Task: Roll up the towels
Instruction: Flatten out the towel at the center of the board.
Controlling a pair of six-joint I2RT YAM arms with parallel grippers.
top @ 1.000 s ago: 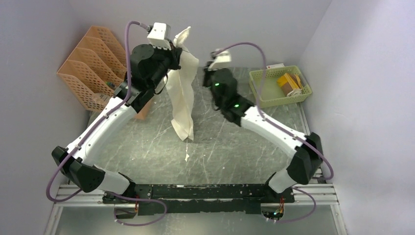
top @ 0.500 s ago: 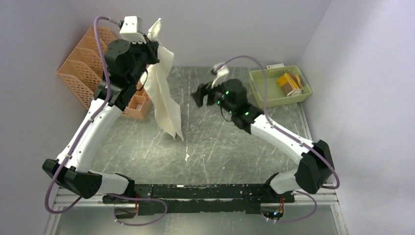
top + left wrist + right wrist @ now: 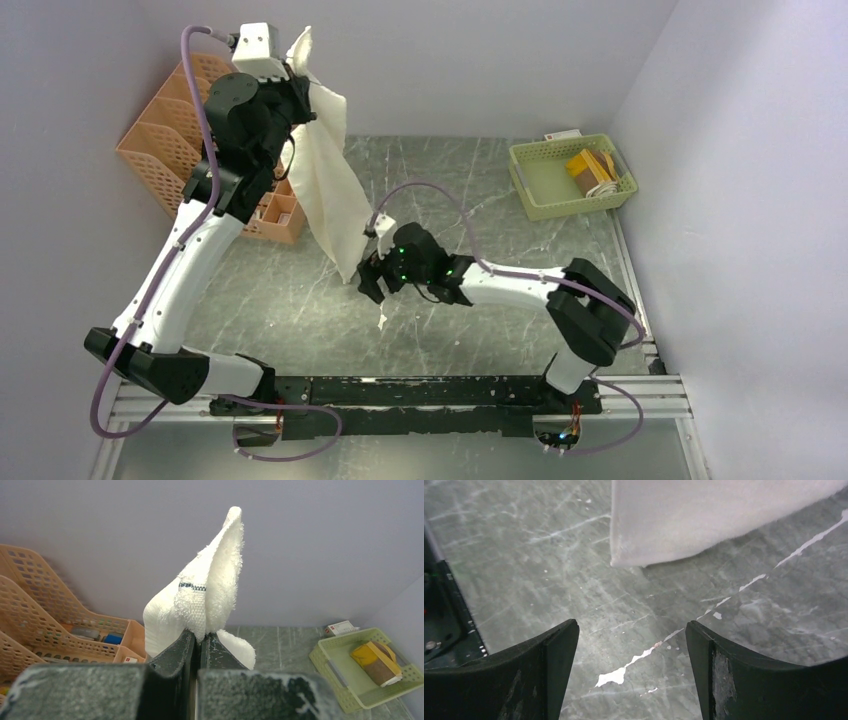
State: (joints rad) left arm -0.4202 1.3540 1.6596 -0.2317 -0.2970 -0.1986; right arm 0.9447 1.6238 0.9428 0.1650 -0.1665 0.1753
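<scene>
High near the bench's far left corner, the left arm [image 3: 190, 260] has its jaws clamped shut on the top of the cream-white towel [image 3: 330, 195], which hangs down toward mid-bench. The right arm [image 3: 500, 285] holds its jaws gaping wide and empty, low beside the towel's bottom end.

An orange perforated file rack [image 3: 165, 150] stands at ten o'clock on the scratched grey table [image 3: 480, 330]; a green mesh basket [image 3: 560, 208] sits at two o'clock.

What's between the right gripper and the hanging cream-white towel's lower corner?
Only bare grey tabletop separates the right gripper from the cream-white cloth towel; right wrist view.
</scene>
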